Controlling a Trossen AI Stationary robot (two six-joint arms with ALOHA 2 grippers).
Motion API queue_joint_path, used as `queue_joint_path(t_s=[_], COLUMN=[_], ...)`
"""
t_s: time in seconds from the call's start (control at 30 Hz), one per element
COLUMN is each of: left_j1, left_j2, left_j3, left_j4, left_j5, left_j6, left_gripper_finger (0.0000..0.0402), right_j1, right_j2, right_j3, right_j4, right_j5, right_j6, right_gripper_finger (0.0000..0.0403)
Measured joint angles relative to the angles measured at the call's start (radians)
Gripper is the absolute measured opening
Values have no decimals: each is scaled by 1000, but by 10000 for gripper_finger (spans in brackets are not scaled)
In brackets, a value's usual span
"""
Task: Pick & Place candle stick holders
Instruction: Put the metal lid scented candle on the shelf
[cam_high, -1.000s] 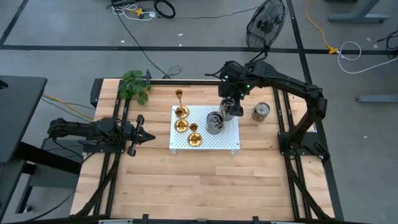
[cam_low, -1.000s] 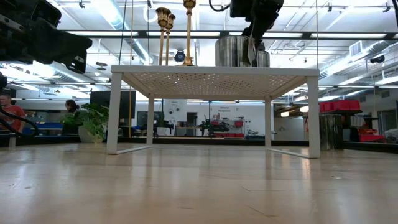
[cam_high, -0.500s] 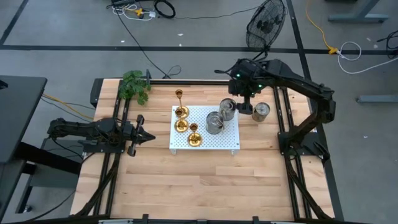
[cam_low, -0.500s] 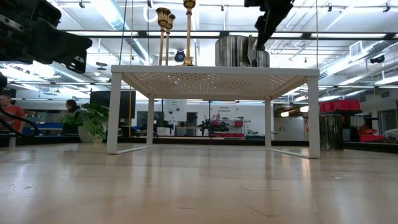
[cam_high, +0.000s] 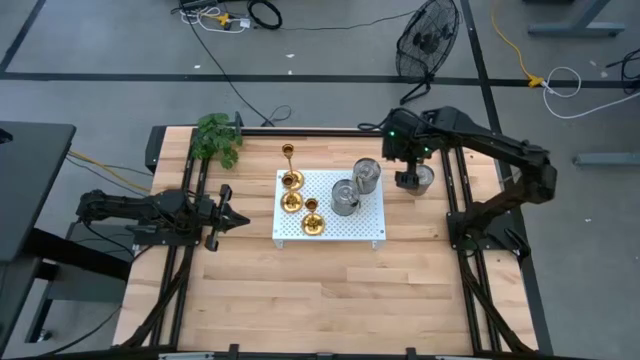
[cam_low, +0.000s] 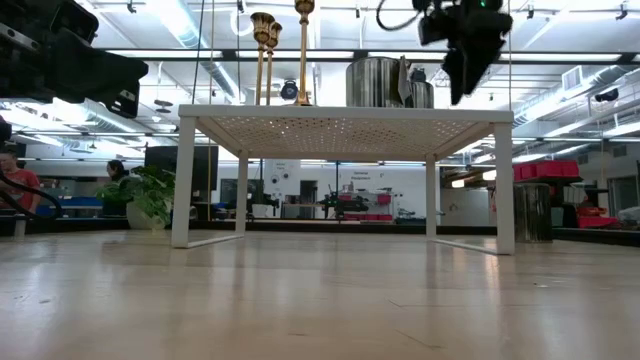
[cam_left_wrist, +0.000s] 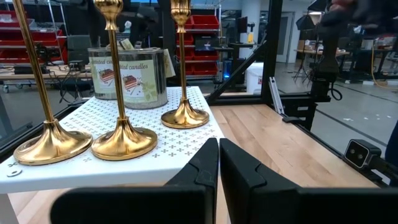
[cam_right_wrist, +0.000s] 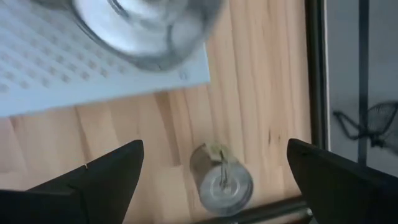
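Your right gripper (cam_right_wrist: 211, 171) hangs with fingers spread wide, empty, over a silver tin (cam_right_wrist: 222, 182) on the worktop (cam_high: 300, 290). Left gripper (cam_left_wrist: 218, 168): fingers pressed together. Three gold candle stick holders (cam_left_wrist: 118, 134) stand upright on the white perforated stand (cam_high: 355, 226).

Lighting is even and bright in the high view, with only soft, short shadows on the wooden table (cam_high: 300, 280). In the low view, ceiling strip lights (cam_low: 190, 25) backlight the scene, leaving the arm parts near-black and a pale sheen on the tabletop foreground. The right wrist view is motion-blurred throughout, the metal tin (cam_right_wrist: 222, 180) smeared; in the left wrist view the candle stick holders (cam_left_wrist: 121, 140) show sharp glints, and the background is soft.
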Motion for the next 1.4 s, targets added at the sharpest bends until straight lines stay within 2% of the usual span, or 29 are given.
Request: queue_joint_path(t_s=[0.3, 0.67, 1.0, 1.4], left_j1=[0, 0, 0, 0], left_j2=[0, 0, 0, 0], left_j3=[0, 0, 0, 0], left_j4=[0, 0, 0, 0], left_j5=[0, 0, 0, 0], left_j6=[0, 0, 0, 0], left_gripper_finger=[19, 19, 19, 19], right_j1=[-81, -220, -284, -345], right_j2=[-42, -41, -41, -41], right_j3=[-170, -326, -392, -463], right_j4=[21, 65, 90, 166], right_j5=[36, 66, 67, 7], right_j6=[5, 179, 331, 382], right_gripper_finger=[400, 400, 400, 400])
